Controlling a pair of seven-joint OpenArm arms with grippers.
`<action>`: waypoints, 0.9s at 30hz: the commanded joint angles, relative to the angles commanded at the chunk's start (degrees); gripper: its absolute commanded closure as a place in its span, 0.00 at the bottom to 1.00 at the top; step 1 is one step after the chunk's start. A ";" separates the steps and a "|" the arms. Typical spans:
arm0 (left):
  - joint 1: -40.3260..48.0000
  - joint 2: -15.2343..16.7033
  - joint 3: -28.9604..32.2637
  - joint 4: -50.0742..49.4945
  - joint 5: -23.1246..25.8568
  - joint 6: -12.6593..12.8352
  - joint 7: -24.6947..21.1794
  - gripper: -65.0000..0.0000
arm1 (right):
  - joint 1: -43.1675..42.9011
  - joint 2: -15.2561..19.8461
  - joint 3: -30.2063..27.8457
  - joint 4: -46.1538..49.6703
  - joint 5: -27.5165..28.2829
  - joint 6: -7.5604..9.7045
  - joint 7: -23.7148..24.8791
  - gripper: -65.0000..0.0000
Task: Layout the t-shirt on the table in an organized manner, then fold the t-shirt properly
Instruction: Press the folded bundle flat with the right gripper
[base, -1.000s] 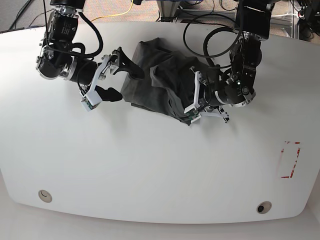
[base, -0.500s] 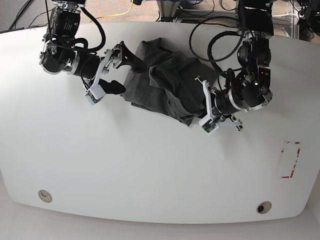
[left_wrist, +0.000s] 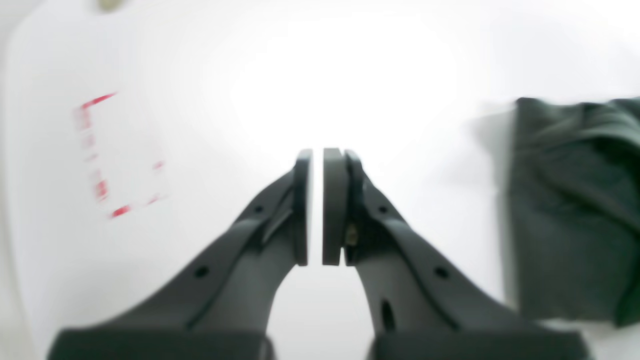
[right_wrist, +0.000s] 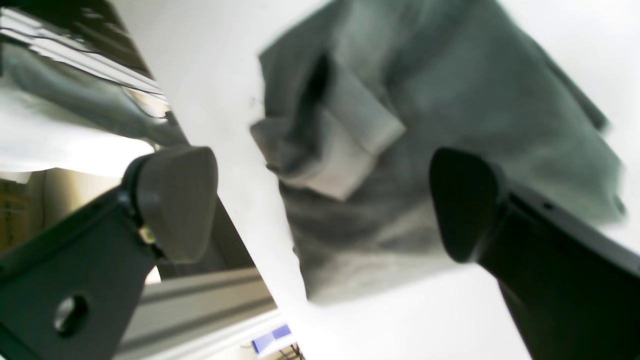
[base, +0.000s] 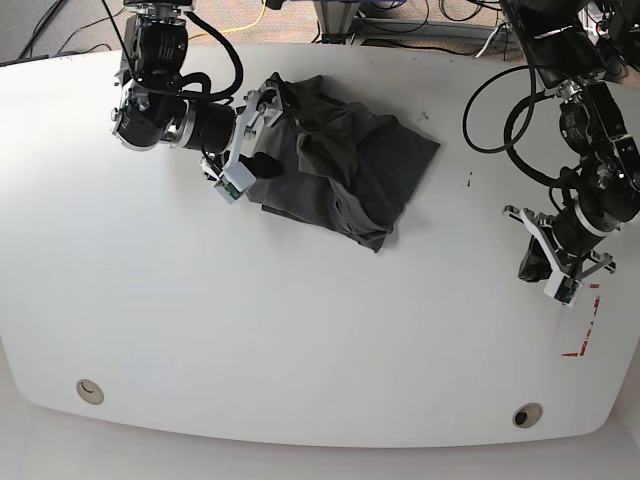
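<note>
The dark grey t-shirt lies crumpled and partly folded over itself at the back middle of the white table. My right gripper is open and straddles the shirt's left edge. In the right wrist view the cloth lies between and beyond its spread fingers, and I cannot tell whether they touch it. My left gripper is far to the right, well apart from the shirt. Its pads are shut with nothing between them, and the shirt lies off to one side.
A red dashed rectangle mark lies just beside my left gripper and shows blurred as the mark in the left wrist view. Two grommet holes sit near the front edge. Cables run beyond the table's far edge.
My left arm has left the shirt's right side and swung far right toward the red mark. My right gripper has shifted onto the shirt's left edge. The shirt's right part now lies flatter.
</note>
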 joint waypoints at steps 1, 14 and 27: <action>0.09 -0.53 -0.26 0.09 0.00 0.00 0.00 0.96 | 0.26 -0.18 -0.62 -0.44 -0.44 0.00 0.00 0.00; 2.81 -4.57 -9.67 0.26 -0.18 0.00 0.00 0.96 | 8.79 -5.80 -11.34 -12.75 -0.88 0.00 -0.26 0.00; 2.90 -6.07 -11.34 0.35 -0.18 0.00 0.00 0.96 | 22.33 -12.48 -17.85 -28.13 3.16 0.00 -0.26 0.00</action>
